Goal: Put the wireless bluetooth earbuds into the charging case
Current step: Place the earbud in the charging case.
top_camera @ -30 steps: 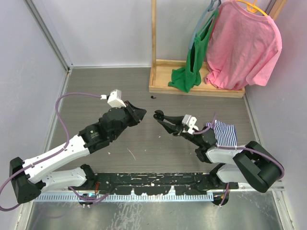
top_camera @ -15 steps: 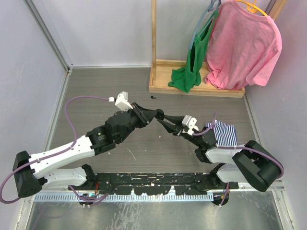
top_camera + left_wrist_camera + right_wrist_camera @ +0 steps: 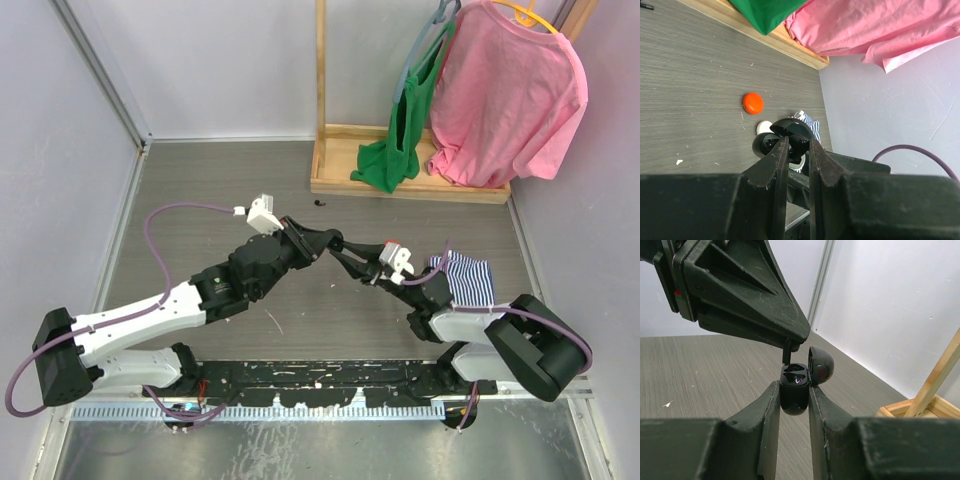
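Right wrist view, charging case (image 3: 794, 401): black, glossy and rounded; it sits between the two fingers of the right gripper (image 3: 794, 395), which are clamped on its lower body.
Right wrist view, lid (image 3: 821, 365): a smooth dome, swung open to the side of the charging case and standing almost upright.
Right wrist view, black earbud (image 3: 787, 356): a thin dark piece, just above the open well of the charging case. It hangs from the tip of the left gripper (image 3: 790, 344), whose fingers are pressed together on it.
Right wrist view, pose: the left gripper comes down on the charging case from above at a slant. Its body is matte black plastic, wedge-shaped and scratched.
Left wrist view, left gripper (image 3: 799, 145): two dark fingers nearly touching. The charging case lies directly beyond their tips, and the earbud itself cannot be made out here.
Left wrist view, orange disc (image 3: 753, 102): round and flat, on the right arm's wrist, beyond the charging case and apart from it.
Left wrist view, white disc (image 3: 762, 127): partly hidden behind the charging case.
Top view, left arm (image 3: 150, 315): white and black, stretched long and low toward the charging case.
Top view, right arm (image 3: 470, 322): bent and short, reaching to the charging case from the opposite side, so both tips meet at it.
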{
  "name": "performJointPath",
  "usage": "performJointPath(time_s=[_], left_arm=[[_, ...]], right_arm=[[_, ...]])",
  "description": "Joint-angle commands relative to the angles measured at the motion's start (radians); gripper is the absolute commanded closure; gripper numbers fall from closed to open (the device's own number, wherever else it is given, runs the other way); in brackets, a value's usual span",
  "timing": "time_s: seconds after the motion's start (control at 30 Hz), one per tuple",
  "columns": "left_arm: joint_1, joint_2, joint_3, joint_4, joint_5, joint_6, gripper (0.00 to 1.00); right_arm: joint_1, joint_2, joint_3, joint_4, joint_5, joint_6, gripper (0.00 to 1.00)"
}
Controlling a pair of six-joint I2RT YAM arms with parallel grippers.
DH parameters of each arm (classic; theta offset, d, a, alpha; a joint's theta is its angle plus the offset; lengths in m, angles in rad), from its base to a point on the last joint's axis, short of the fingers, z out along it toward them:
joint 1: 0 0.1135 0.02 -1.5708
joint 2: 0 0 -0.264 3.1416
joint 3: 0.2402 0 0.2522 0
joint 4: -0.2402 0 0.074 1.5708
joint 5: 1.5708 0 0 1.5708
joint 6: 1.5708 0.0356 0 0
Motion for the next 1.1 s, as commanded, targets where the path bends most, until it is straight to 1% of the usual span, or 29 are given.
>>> performJointPath(time_s=[0.0,0.53,1.07], left_arm=[[-0.012,-0.003,-0.004,0.067,-0.055,-0.002,0.86],[-0.025,0.018,-0.019,0.101,-0.107,-0.006,0.86],[-0.035,0.051,-0.024,0.113,-0.114,-0.018,0.85]], right_arm=[[0.004,-0.035,-0.001,0.113,0.024,-0.022,0.99],[0.005,-0.041,0.002,0.113,0.025,-0.017,0.99],[0.005,-0.054,-0.001,0.113,0.035,-0.012,0.99]])
